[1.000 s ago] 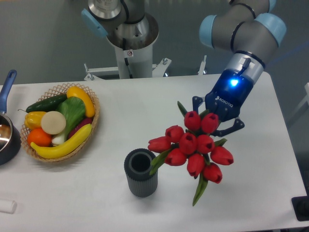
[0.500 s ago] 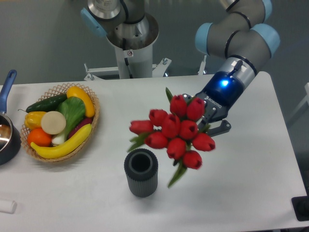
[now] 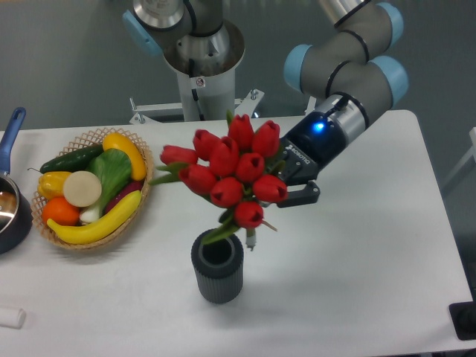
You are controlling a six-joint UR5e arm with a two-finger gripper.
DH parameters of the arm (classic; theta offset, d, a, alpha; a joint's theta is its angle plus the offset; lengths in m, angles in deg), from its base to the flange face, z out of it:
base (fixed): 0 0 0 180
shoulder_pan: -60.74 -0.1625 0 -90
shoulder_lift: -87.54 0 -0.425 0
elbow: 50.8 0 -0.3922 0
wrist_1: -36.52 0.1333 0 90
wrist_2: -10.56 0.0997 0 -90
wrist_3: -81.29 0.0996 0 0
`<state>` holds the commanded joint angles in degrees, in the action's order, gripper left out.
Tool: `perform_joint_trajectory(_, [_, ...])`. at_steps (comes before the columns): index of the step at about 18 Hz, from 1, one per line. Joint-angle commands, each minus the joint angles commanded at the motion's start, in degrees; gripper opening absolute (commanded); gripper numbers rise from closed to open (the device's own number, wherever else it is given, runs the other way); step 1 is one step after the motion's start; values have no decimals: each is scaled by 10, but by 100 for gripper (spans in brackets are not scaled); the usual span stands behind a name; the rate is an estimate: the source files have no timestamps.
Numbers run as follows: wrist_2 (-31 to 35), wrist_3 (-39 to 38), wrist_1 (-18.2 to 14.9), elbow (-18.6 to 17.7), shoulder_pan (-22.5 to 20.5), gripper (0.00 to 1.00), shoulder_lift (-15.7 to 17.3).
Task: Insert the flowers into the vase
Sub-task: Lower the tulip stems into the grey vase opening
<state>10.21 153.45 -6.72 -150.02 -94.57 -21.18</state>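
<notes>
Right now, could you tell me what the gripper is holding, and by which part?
The gripper holds the bunch of red tulips, gripped behind the buds; the exact contact point is hidden.

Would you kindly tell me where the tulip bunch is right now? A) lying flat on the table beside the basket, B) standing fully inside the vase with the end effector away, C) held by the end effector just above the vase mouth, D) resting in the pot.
C: the end effector holds the tulip bunch in the air, its lower green tips hanging at the mouth of the ribbed vase.
</notes>
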Motion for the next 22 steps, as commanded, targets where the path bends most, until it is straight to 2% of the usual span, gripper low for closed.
perform_joint_trajectory(6, [0, 1, -1, -11, 19, 14, -10])
perform_joint_trajectory(16, [6, 3, 0, -33, 19, 15, -28])
perform_joint_trajectory(22, [7, 43, 0, -62, 20, 16, -48])
